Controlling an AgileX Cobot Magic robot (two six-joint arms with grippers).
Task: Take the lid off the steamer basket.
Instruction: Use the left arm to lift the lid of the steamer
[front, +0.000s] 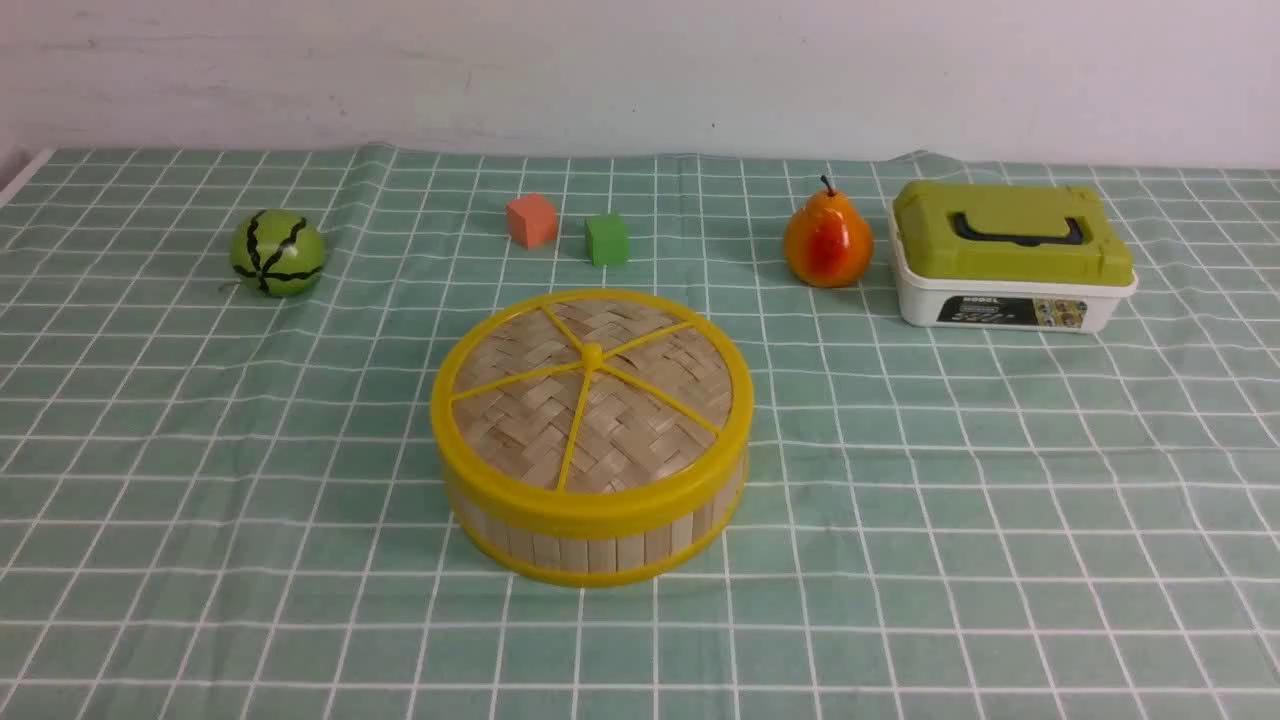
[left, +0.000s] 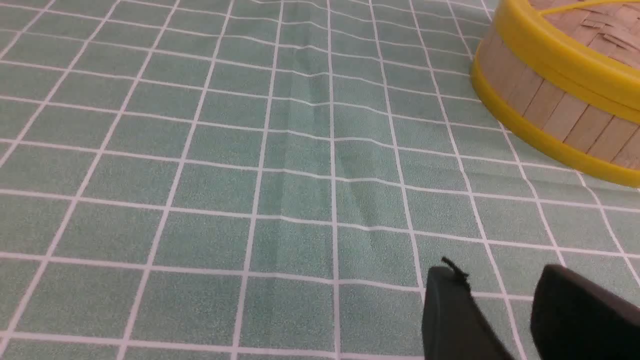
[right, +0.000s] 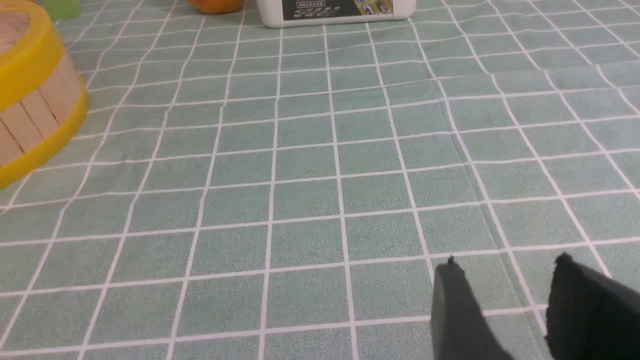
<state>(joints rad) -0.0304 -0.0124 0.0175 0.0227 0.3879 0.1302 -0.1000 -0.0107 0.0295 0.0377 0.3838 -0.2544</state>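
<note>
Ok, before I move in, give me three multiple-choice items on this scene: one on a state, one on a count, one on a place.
1. The lid is:
A. seated on the basket
B. tilted half off it
C. lying beside it

2. Spokes on the lid:
A. three
B. five
C. eight

3. In the front view, the pear stands:
A. just left of the box
B. right of it
C. on the lid

Answers:
1 A: the lid's rim sits level all round the basket's top.
2 B: five yellow spokes meet at the centre.
3 A: the pear is beside the box's left end, apart from it.
</note>
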